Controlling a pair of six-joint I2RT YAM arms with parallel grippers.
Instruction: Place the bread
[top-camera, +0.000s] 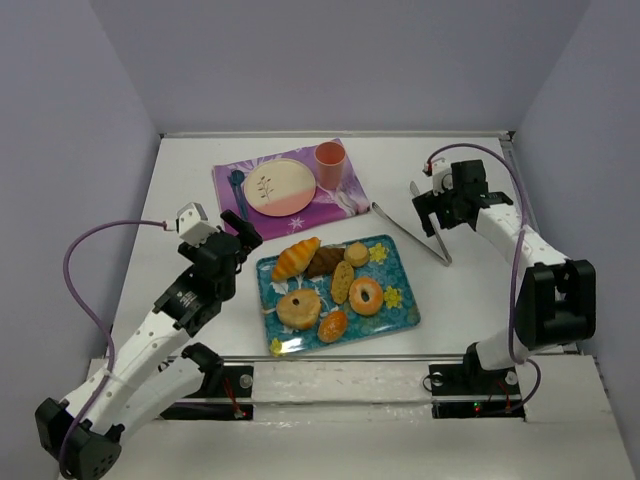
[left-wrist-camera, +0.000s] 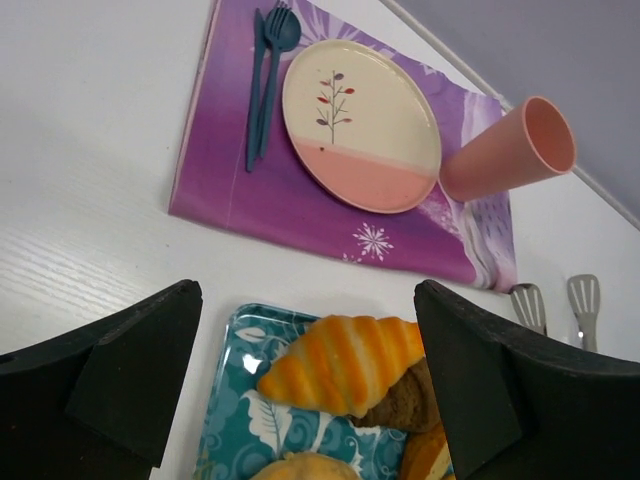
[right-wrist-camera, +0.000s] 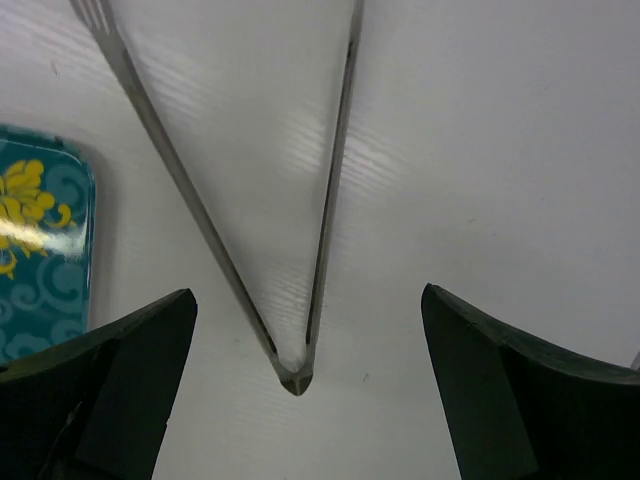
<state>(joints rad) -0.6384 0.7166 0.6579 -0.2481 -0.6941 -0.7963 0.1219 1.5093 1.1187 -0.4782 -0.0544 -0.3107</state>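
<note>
From the top view, the croissant (top-camera: 296, 259) is lying at the far left corner of the teal tray (top-camera: 405, 318), among other pastries and touching a dark chocolate one (top-camera: 325, 262). The tray is sitting near the middle of the white table (top-camera: 180, 180). Farther back, a purple placemat (top-camera: 225, 190) is carrying a cream and pink plate (top-camera: 279, 187) and, to its right, a pink cup (top-camera: 330, 162). The left gripper (top-camera: 240, 232) is hovering just left of the tray's far corner, holding nothing. The right gripper (top-camera: 430, 215) is hanging over metal tongs (top-camera: 410, 232) lying right of the tray.

In the left wrist view, the dark fingers (left-wrist-camera: 110, 390) are standing wide apart with nothing between them. The croissant (left-wrist-camera: 345, 362) is showing between them on the tray (left-wrist-camera: 225, 420). Beyond it, the plate (left-wrist-camera: 360, 123) is lying bare, with blue cutlery (left-wrist-camera: 268, 70) at its left and the cup (left-wrist-camera: 510, 150) at its right.

In the right wrist view, the fingers (right-wrist-camera: 110, 390) are spread wide and gripping nothing. The tongs (right-wrist-camera: 296, 378) are resting on the table below, their joined end pointing toward the camera between the fingers. A corner of the tray (right-wrist-camera: 45, 250) is showing at left.
</note>
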